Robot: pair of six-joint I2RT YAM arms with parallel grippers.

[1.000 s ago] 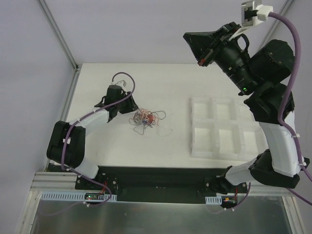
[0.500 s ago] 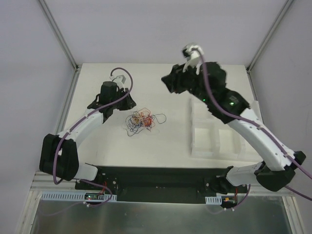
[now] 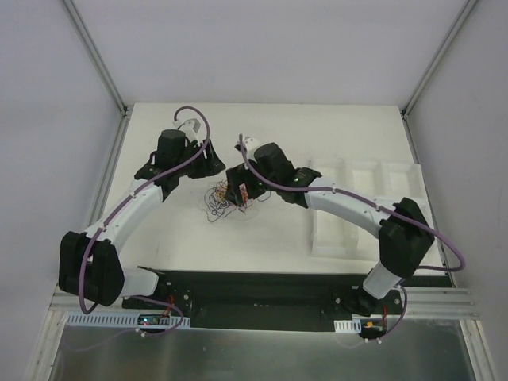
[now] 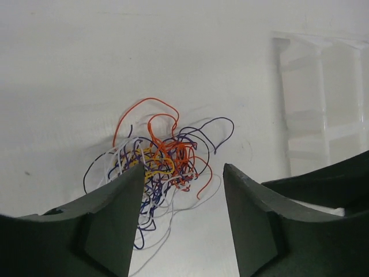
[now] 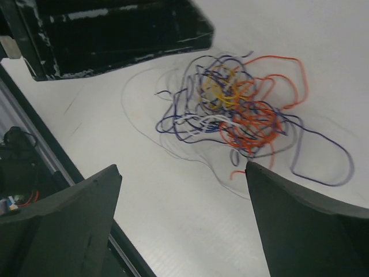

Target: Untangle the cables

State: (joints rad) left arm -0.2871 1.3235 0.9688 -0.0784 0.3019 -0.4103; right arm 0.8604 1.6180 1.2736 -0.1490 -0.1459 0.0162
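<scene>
Our left gripper (image 4: 182, 168) and right gripper (image 5: 182, 168) both gape wide, holding nothing. The cables (image 4: 164, 164) lie bunched just ahead of both, on the white table (image 3: 333, 135).

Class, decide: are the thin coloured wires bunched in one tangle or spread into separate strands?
Bunched: the thin orange, blue, white and yellow wires overlap in one clump, a few loops straying.

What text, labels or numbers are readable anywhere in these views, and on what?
No legible text in any view.
Cables: no markings.
Tray: plain white, no label.
Left gripper and right gripper: plain dark fingers, no print.
Small boards at the arm bases: any print is too small to read.
</scene>
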